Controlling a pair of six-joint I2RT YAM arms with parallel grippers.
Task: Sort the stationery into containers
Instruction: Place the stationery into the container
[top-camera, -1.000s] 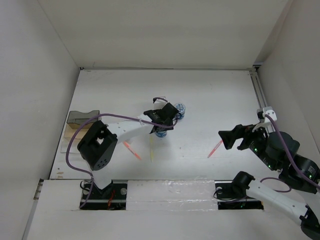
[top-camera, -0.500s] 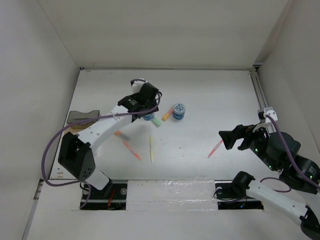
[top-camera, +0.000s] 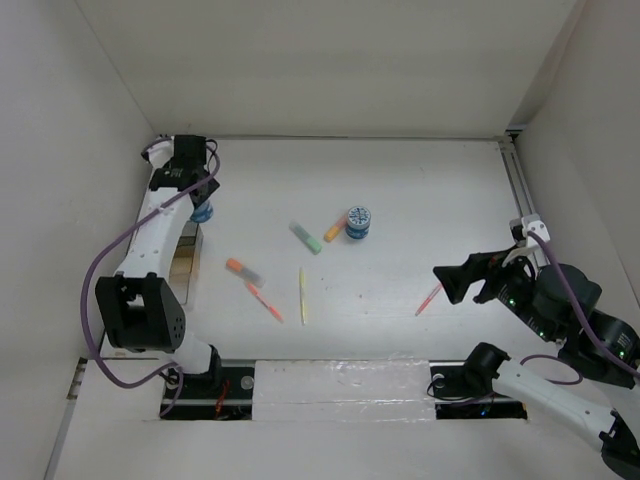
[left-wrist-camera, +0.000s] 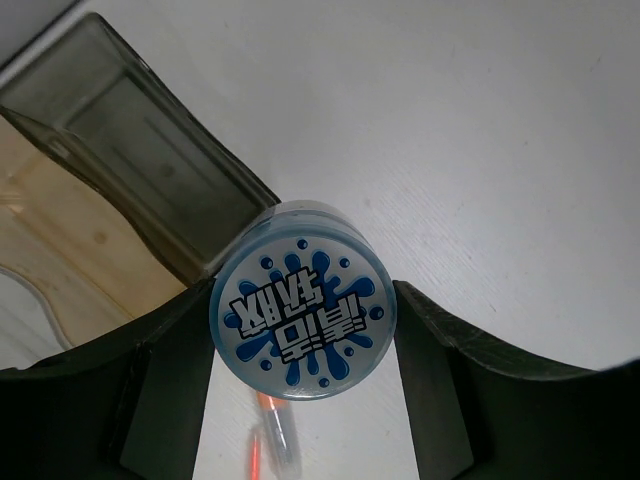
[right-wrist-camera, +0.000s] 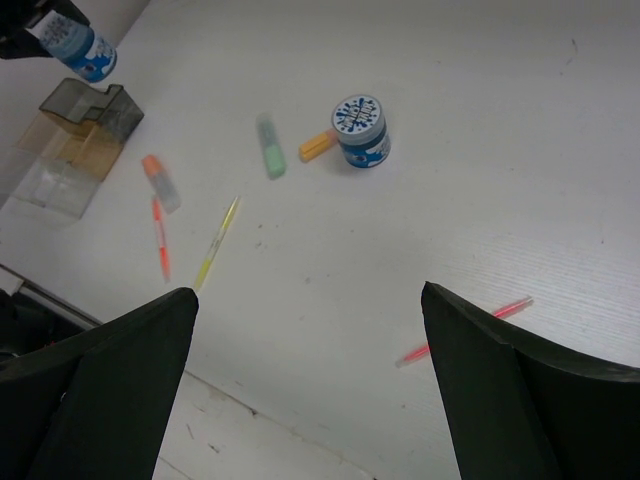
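Observation:
My left gripper (top-camera: 197, 200) is shut on a blue-and-white cylinder (left-wrist-camera: 302, 312) and holds it above the far end of the tan tray (left-wrist-camera: 60, 225), which the arm partly hides in the top view (top-camera: 188, 262). The second cylinder (top-camera: 358, 222) stands mid-table beside an orange highlighter (top-camera: 335, 229) and a green-grey highlighter (top-camera: 306, 237). Another orange highlighter (top-camera: 243, 269), an orange-red pen (top-camera: 265, 301) and a yellow pen (top-camera: 302, 296) lie nearer. My right gripper (top-camera: 458, 278) is open and empty, above and just right of the pink pen (right-wrist-camera: 465, 330).
White walls close in the table on the left, back and right. A metal rail (top-camera: 520, 190) runs along the right edge. The tray's dark compartment (left-wrist-camera: 140, 160) lies next to the left wall.
My left arm has carried the cylinder from the table's middle to the far left, above the tray. The green-grey and orange highlighters are uncovered. The right arm has barely moved.

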